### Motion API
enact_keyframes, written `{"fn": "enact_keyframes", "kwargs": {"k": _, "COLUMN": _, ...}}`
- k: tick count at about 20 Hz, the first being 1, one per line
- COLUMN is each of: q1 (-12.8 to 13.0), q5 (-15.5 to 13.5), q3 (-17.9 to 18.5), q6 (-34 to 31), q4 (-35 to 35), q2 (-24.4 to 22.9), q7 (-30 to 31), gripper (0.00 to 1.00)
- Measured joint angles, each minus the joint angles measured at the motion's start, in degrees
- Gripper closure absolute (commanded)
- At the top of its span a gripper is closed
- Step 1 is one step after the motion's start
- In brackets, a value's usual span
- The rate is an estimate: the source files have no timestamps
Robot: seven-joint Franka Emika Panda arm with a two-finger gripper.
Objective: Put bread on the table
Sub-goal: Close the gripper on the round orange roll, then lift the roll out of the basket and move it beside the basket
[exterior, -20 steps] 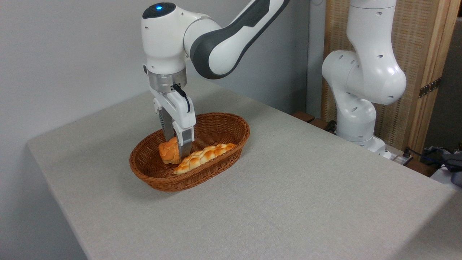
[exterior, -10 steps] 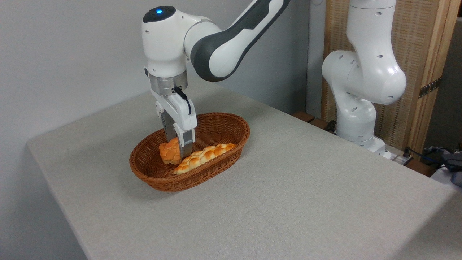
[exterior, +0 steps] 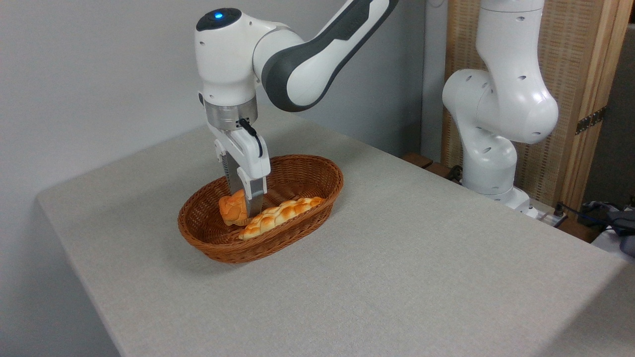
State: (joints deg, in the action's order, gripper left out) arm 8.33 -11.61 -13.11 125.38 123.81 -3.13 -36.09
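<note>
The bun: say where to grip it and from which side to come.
Grip the bun across its round middle, from straight above: the basket wall and the loaf beside it block the sides. The gripper already straddles it this way, starting to close on it.

wicker basket [exterior: 317, 173], braided loaf [exterior: 278, 215], wooden screen [exterior: 580, 74]

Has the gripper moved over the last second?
Yes. The gripper, closing on the bun, has sunk slightly against the basket rim.
</note>
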Motion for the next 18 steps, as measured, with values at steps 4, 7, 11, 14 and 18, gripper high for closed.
{"fn": "enact_keyframes", "kwargs": {"k": 4, "q1": 0.0, "q5": 0.0, "q3": 0.0, "q6": 0.0, "q4": 0.0, "q2": 0.0, "q7": 0.0, "gripper": 0.59}}
{"fn": "enact_keyframes", "kwargs": {"k": 7, "q1": 0.0, "q5": 0.0, "q3": 0.0, "q6": 0.0, "q4": 0.0, "q2": 0.0, "q7": 0.0, "gripper": 0.59}}
{"fn": "enact_keyframes", "kwargs": {"k": 11, "q1": 0.0, "q5": 0.0, "q3": 0.5, "q6": -3.8, "q4": -2.8, "q2": -0.6, "q7": 0.0, "gripper": 0.55}}
{"fn": "enact_keyframes", "kwargs": {"k": 14, "q1": 0.0, "q5": 0.0, "q3": 3.4, "q6": -11.8, "q4": -8.8, "q2": -1.3, "q7": 0.0, "gripper": 0.51}}
{"fn": "enact_keyframes", "kwargs": {"k": 18, "q1": -0.4, "q5": 0.0, "q3": 9.0, "q6": -15.8, "q4": -13.2, "q2": -1.6, "q7": -2.4, "gripper": 0.51}}
